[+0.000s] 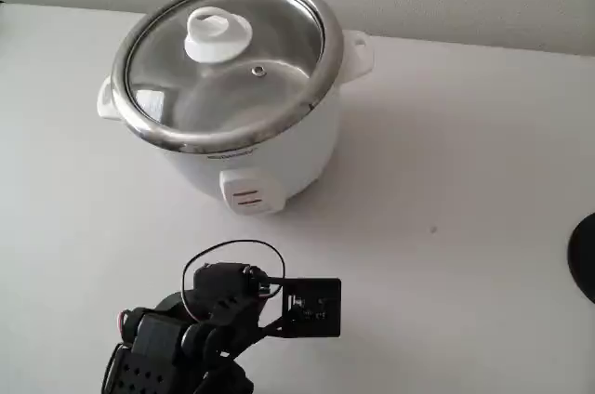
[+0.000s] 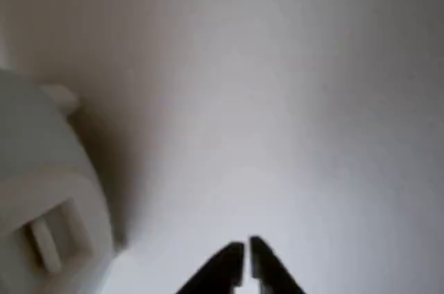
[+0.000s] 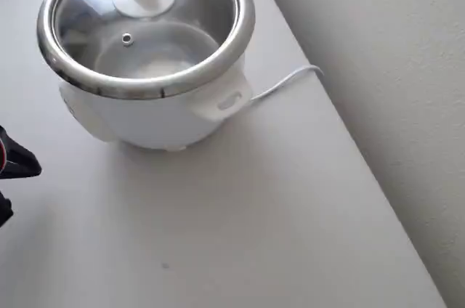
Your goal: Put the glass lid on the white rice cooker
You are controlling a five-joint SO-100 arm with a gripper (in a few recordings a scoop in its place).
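Glass lid: the glass lid [image 1: 228, 64] sat on the white rice cooker [image 1: 270, 148], its metal rim resting all round on the cooker's steel rim. Its white knob [image 1: 218, 35] stood at the centre and the small vent hole [image 1: 258, 70] lay just beside it, on the side nearer my arm in the fixed view.

Rice cooker: it stood toward the far edge of the tabletop [image 1: 465, 208] in the fixed view, switch panel [image 1: 247, 195] facing my arm and a small handle on each side. In the overhead view the cooker [image 3: 156, 115] was at the upper left, near the tabletop's back edge, with a thin white cord [image 3: 287, 81] running from it toward that edge.

Jaws: in the wrist view my jaws [image 2: 245, 259] were nearly together, only a thin slit between the two dark tips, and they held nothing. They pointed at bare tabletop [image 2: 277, 100].

Jaws and cooker: apart, no contact. In the wrist view the cooker's white side [image 2: 41, 190] and its switch were at the left, blurred, well clear of my tips.

Arm: my dark arm [image 1: 200, 338] was low at the left edge of the fixed view, in front of the cooker's panel.
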